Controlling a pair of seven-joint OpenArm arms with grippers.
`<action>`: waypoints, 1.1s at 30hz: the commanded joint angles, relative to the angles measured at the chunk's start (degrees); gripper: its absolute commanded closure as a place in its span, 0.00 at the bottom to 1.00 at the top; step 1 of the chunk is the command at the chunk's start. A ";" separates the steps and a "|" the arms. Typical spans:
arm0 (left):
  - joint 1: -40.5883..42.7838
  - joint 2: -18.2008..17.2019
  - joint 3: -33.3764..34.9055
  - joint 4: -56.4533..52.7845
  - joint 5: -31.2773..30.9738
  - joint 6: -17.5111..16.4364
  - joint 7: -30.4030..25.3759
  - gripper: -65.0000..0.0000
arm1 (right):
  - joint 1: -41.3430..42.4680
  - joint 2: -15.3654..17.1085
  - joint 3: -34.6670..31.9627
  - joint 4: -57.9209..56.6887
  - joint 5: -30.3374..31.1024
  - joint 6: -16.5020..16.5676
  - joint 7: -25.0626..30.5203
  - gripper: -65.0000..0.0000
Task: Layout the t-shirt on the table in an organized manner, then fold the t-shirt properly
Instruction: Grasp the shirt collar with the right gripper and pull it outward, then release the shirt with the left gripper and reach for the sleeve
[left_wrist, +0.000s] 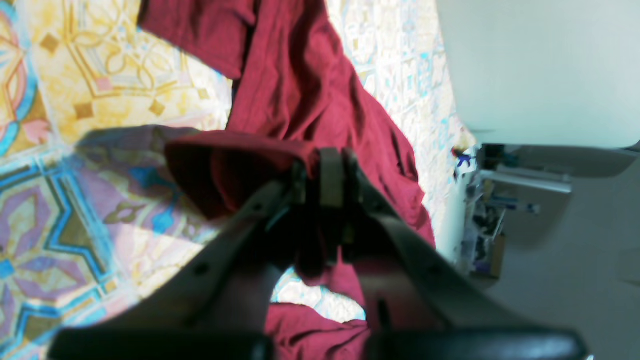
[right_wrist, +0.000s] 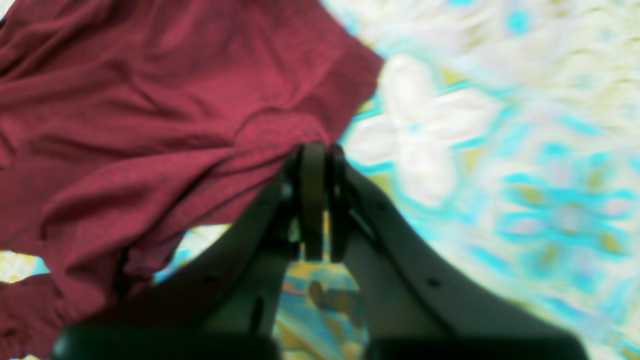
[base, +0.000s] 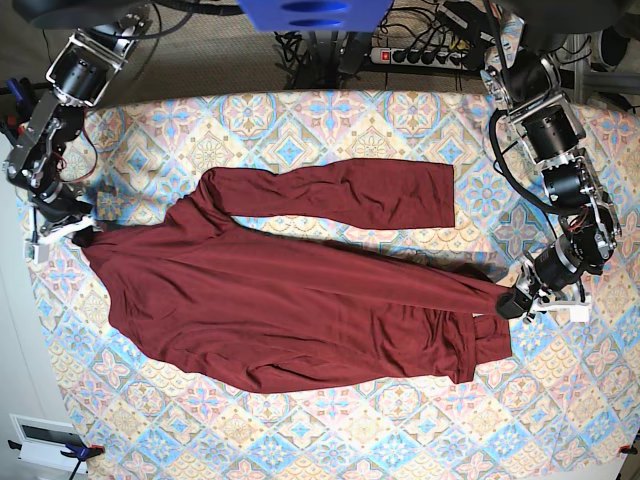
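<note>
The t-shirt (base: 290, 295) is a big soft maroon knit, plain and long-sleeved, lying rumpled across the table (base: 400, 120) with its pastel diamond-tile cloth — blue, pink, cream. From above, one sleeve runs out flat along the far side of the cloth, and the body spreads in a broad wrinkled slab between the two arms.

The left gripper (base: 507, 300) sits at one end of the shirt, jaws pressed together on a bunch of fabric; its wrist camera shows the knit pulled up into a taut ridge right at the fingertips (left_wrist: 331, 175), with more cloth sagging below. That view also catches the table's edge and the room beyond it (blurred).

The right gripper (base: 80, 236) is at the opposite end. Up close its jaws are drawn together (right_wrist: 320, 200), the shirt's edge meeting the tips — looks pinched, though the focus is soft. The patterned cloth shows through beneath.
</note>
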 joint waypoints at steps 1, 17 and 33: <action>-1.17 -0.43 -0.07 0.89 -0.82 -0.49 -0.62 1.00 | 0.63 2.03 0.83 1.03 0.66 -0.09 1.53 1.00; -1.52 1.33 4.06 0.89 2.00 -0.49 -11.97 1.00 | 3.79 5.37 1.53 0.59 0.66 -0.09 1.53 1.00; 3.05 -5.79 16.02 1.95 6.66 -0.49 -10.03 0.86 | 14.25 5.37 -14.03 0.50 -0.48 -0.09 2.67 1.00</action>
